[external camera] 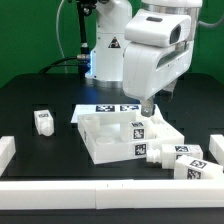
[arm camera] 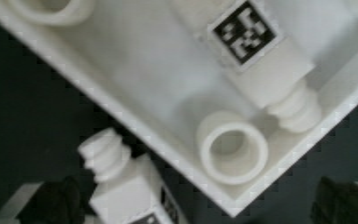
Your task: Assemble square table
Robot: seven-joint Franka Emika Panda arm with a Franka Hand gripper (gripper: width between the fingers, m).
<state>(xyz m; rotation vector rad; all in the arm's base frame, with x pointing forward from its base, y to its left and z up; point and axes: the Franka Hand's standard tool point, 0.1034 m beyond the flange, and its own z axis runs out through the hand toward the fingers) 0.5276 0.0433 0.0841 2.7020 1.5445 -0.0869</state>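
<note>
Hand [external camera: 147,107] hangs over the slab [external camera: 100,143], fingers [arm camera: 48,198] spread wide with nothing between them. The slab sits rim-up on the table [external camera: 30,100], the marker board [external camera: 108,109] just behind it. One leg [external camera: 140,130] lies inside the slab, under the hand, its threaded end near a corner socket [arm camera: 234,148]. More legs [external camera: 185,160] lie just off the slab on the exterior view's right. Another leg [external camera: 42,121] sits well apart on the exterior view's left.
</note>
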